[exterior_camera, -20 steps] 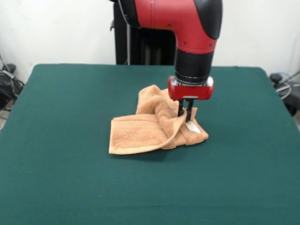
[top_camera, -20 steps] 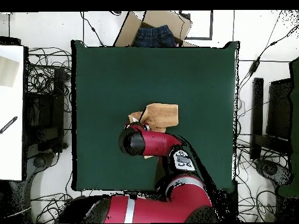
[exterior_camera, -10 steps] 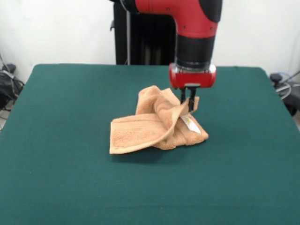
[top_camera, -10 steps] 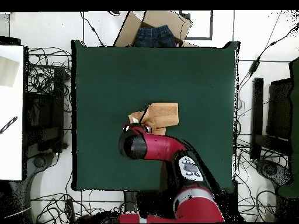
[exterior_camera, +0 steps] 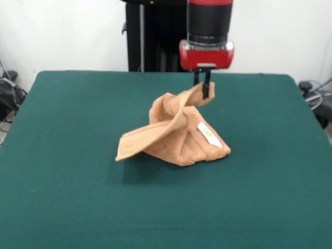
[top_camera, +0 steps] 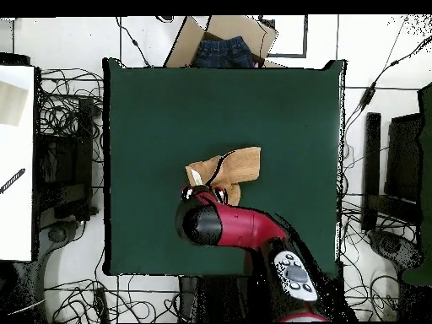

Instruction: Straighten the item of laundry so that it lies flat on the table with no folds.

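While its lower folds rest on the green tabletop (exterior_camera: 62, 155), a tan towel (exterior_camera: 176, 135) is held aloft by one corner, clamped in the pincer (exterior_camera: 203, 89).

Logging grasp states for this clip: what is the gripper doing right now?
Gripper: closed on a corner of the towel, holding it raised above the table; the rest of the towel rests on the table.

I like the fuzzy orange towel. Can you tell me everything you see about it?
The towel is tan-orange terry cloth with woven border bands and a small white tag. It is crumpled and folded, not flat. The gripper pinches one corner and holds it up, so the cloth forms a tent. The rest lies on the green table, near the middle.
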